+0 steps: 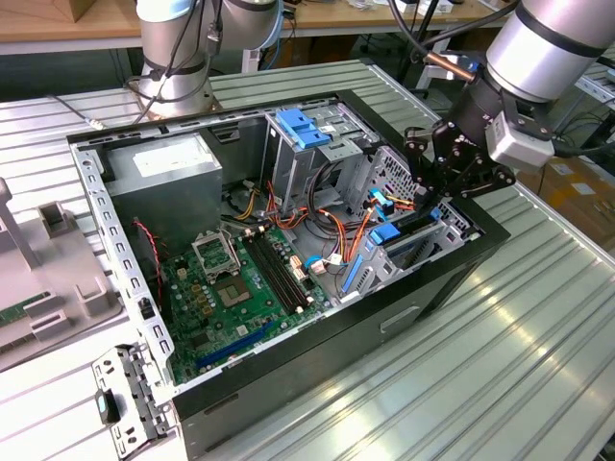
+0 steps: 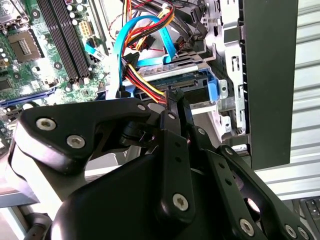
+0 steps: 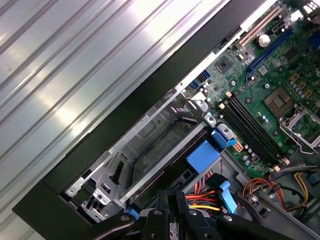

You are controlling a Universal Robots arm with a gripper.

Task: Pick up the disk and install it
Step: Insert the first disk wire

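- Closest to the lens in the second wrist view we see the black gripper (image 2: 175,100); its jaws stand narrow, the two fingers nearly together with most likely something thin between them.
- We see the disk (image 2: 167,76) just past the fingertips, standing on edge in its bay at the front corner of the computer case (image 1: 423,288). In the second wrist view its grey-metal face shows, and a blue side rail (image 2: 214,90) sits against the bay's metal wall.
- In the first wrist view we see the disk's top (image 3: 160,155) inside the metal cage, with a blue tab (image 3: 203,156) at its end; the fingertips hang right above its near edge. Whether they touch it, we cannot tell.
- A bundle of red, yellow and black wires (image 2: 145,82) and a light-blue flat cable (image 2: 150,40) run over the disk's rear end towards the gripper.
- In the exterior view the gripper (image 1: 430,204) reaches down into the case on the exterior view's right, above the blue-railed bay (image 1: 386,235).
- Farther out we see the green motherboard (image 1: 231,298) on the case floor, with dark memory slots (image 1: 279,274) beside it.
- The grey power supply (image 1: 163,182) fills the far corner on the exterior view's left, and a light-blue bracket (image 1: 303,128) tops the upper drive cage.
- The case lies open on a ribbed metal table (image 1: 480,384).
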